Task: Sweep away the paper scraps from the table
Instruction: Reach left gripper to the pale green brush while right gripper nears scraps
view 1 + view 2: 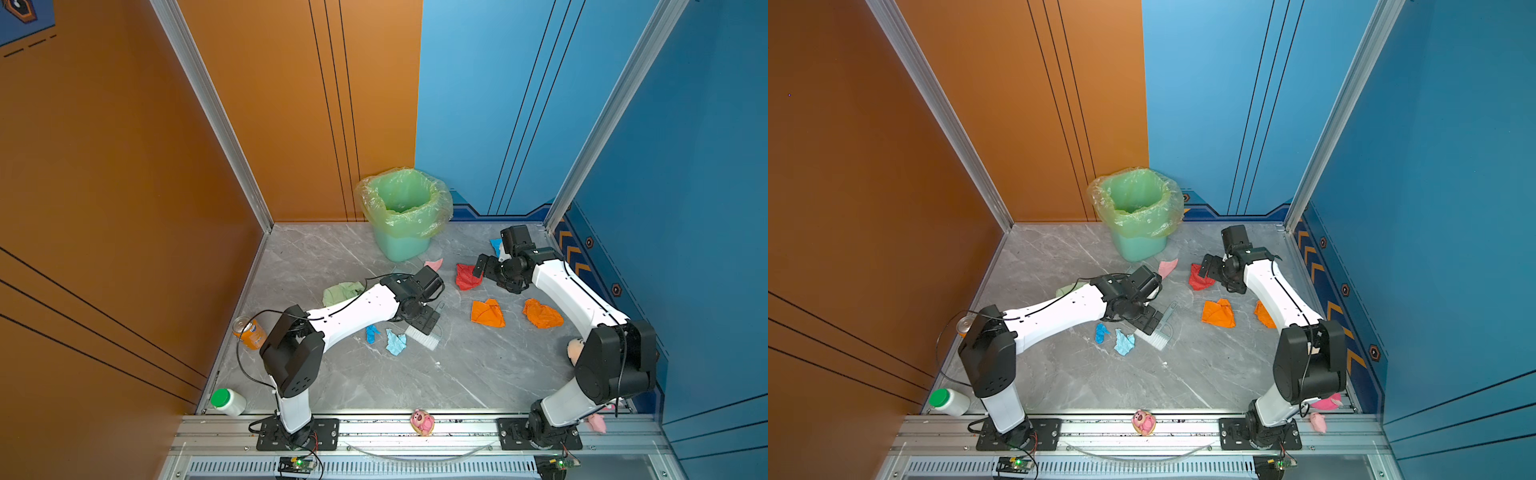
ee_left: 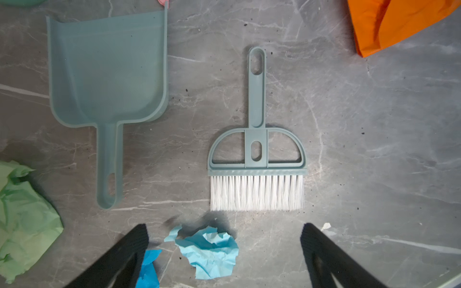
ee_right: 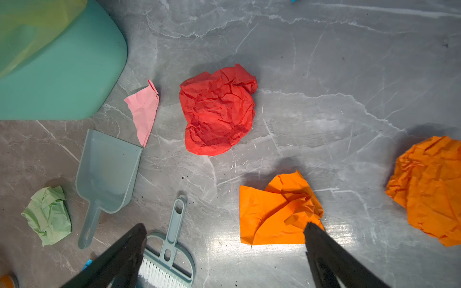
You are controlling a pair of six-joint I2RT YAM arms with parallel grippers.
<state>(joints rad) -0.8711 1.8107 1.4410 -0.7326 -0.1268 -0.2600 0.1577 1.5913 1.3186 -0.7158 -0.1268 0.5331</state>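
Top views: the table (image 1: 374, 382) is boxed in by walls on three sides with an aluminium rail (image 1: 415, 432) along the front. The only big bare patch is the near middle. The paper scraps (image 1: 488, 313) are strewn over the far half, and the bin (image 1: 405, 216) stands at the back wall. The left gripper (image 1: 424, 322) hangs over the brush (image 1: 424, 338); the right gripper (image 1: 482, 268) is just beside the red scrap (image 1: 467, 277). Left wrist: fingers (image 2: 129, 249) spread wide, holding nothing. The smooth plastic dustpan (image 2: 107, 69) and the white-bristled brush lie flat, apart. A crumpled light blue scrap (image 2: 212, 251) sits under the gap. Right wrist: fingers (image 3: 331, 256) wide apart, empty. One tip overlaps a creased orange scrap (image 3: 274, 214); can't tell if it touches.
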